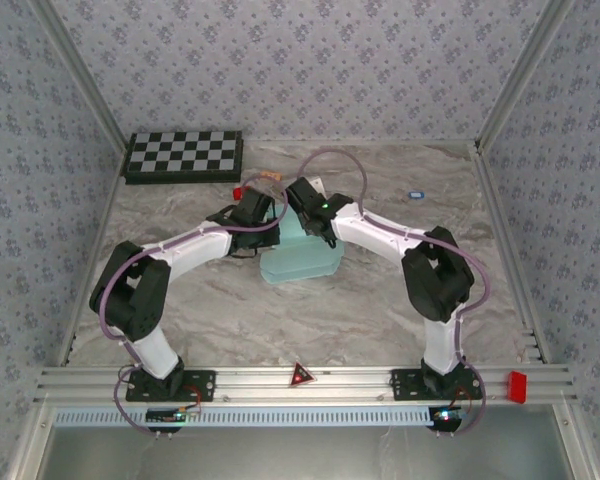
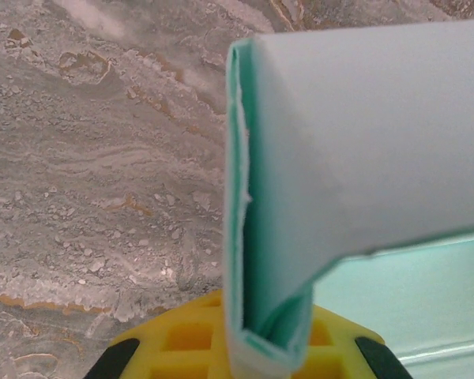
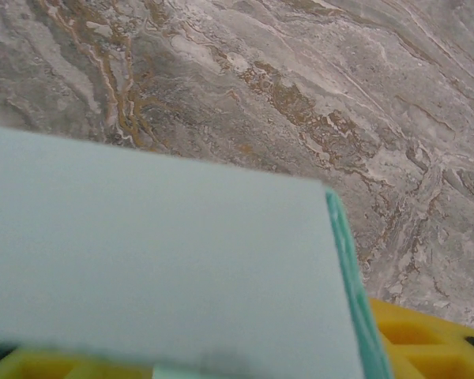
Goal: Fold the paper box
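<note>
The paper box (image 1: 302, 262) is pale aqua card lying mid-table between my two arms. My left gripper (image 1: 270, 212) sits at the box's far left end, and my right gripper (image 1: 302, 200) is over its right end. In the left wrist view my left gripper (image 2: 261, 355) is shut on a doubled, folded edge of the paper box (image 2: 363, 134), which rises upright between the yellow fingers (image 2: 174, 339). In the right wrist view a flat panel of the paper box (image 3: 158, 260) lies across my yellow fingers (image 3: 426, 335) and hides their tips.
A black-and-white checkerboard (image 1: 184, 155) lies at the back left. A small red piece (image 1: 237, 192) sits behind my left gripper and a small blue item (image 1: 416, 195) at the back right. Aluminium rails (image 1: 280, 380) edge the marble table (image 1: 380, 310); patterned walls enclose it.
</note>
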Controlling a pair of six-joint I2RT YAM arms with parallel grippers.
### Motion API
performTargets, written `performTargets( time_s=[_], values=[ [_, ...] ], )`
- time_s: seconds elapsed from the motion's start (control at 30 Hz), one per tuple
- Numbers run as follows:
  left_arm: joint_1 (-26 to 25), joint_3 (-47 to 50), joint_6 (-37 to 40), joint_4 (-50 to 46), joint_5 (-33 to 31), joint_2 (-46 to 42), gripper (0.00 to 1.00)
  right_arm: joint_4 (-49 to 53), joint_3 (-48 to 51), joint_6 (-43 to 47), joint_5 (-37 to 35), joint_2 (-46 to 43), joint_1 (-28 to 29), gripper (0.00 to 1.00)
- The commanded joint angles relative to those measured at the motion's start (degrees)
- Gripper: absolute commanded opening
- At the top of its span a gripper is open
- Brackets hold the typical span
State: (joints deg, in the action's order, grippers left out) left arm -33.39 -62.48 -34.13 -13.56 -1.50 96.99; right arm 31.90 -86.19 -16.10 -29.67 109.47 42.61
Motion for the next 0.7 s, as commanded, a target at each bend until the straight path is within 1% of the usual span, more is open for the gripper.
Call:
performTargets(
  time_s=[0.0,0.23,0.4,0.53,0.67],
  values=[
    [0.04,-1.69,-2.33,-1.38,-1.92,0.94,0.00,-0.35,0.73,-1.06,2.13,-3.99,-0.13,0.60],
    [-0.23,-2.95,-5.39,-3.55,-5.22,1.01,0.00,1.58,1.81,-3.92,5.59,-9.40,-1.64,0.63],
    [-0.28,-1.90,-10.28,-2.01,-6.24,0.22,0.00,1.60,4.62,-6.82,9.62,-15.34,-3.48,0.64],
    [-0.28,0.48,-18.24,0.56,-8.43,-1.79,0.00,1.24,7.24,-9.11,15.50,-20.60,-6.13,0.64],
    [-0.56,-0.31,-27.87,-3.41,-13.51,-3.26,0.00,-0.32,10.98,-11.56,19.76,-26.12,-8.10,0.65]
  ],
)
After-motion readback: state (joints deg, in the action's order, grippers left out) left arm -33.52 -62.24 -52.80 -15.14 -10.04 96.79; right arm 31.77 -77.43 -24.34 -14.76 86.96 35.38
